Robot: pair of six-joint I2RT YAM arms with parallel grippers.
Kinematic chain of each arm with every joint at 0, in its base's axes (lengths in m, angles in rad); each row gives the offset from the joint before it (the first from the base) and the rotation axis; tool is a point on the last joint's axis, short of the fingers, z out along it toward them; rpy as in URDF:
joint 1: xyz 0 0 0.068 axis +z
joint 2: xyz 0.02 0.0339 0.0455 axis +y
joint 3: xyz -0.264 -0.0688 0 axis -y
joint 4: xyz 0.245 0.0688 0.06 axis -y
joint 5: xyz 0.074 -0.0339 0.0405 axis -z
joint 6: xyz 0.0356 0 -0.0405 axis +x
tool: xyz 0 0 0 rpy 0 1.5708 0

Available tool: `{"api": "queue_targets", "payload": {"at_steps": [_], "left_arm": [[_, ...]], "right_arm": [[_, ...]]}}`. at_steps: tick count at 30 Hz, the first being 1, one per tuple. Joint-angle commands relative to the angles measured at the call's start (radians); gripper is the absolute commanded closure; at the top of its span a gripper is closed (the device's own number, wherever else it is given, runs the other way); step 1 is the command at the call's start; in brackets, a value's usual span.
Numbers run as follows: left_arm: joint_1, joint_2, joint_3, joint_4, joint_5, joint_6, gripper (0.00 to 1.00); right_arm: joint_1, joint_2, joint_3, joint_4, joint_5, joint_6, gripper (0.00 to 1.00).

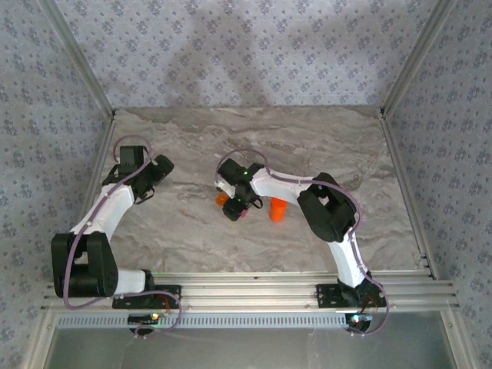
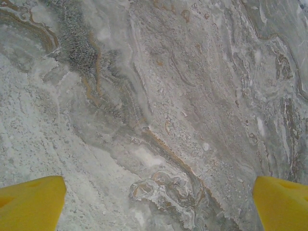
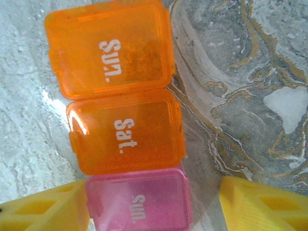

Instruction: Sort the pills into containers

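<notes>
Marbled grey and tan counter [image 1: 192,138] floors a small booth whose walls [image 1: 254,46] carry pale wallpaper with a small flower print, and metal rails [image 1: 254,288] run along the near edge. From above, the right arm [image 1: 330,207] bends in from the right and reaches to the middle of the counter, where the right end effector [image 3: 154,207] points down over the containers [image 3: 120,101]. Seen from that wrist, the containers lie flat as a row of three joined translucent boxes with their lids shut: an outer orange box [image 3: 110,48] marked "Sun." farthest from the fingers, a middle orange box [image 3: 127,130] marked "Sat.", and a pink box [image 3: 139,202] marked "Sun." nearest. The right end effector is open, its two yellow fingers [image 3: 43,209] standing on either side of the pink box. One finger sits right against that box's edge, though actual contact cannot be told; the other stands a little apart, with bare counter between. In the overhead view an orange cylindrical bottle [image 1: 277,209] stands upright just to the right of that end effector, near the containers but apart from them. The left arm [image 1: 108,211] reaches over the left part of the counter, well apart from the containers. The left end effector [image 2: 159,207] is open, its yellow fingertips [image 2: 31,202] spread wide with bare marble between them.
</notes>
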Motion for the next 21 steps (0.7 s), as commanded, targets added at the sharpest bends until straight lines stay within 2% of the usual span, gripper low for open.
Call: {"api": "queue_targets", "payload": {"at_steps": [1, 13, 21], "left_arm": [[-0.009, 0.01, 0.034, -0.019, 0.014, -0.056, 0.01], [-0.044, 0.044, 0.08, -0.039, 0.012, -0.107, 0.01], [-0.078, 0.1, 0.115, -0.068, 0.05, -0.066, 0.01]], "right_arm": [[0.008, 0.003, -0.03, -0.014, -0.006, 0.005, 0.27], [0.019, -0.036, -0.085, -0.004, 0.015, 0.003, 0.33], [0.035, -0.04, -0.095, 0.013, 0.025, -0.012, 0.37]]}}
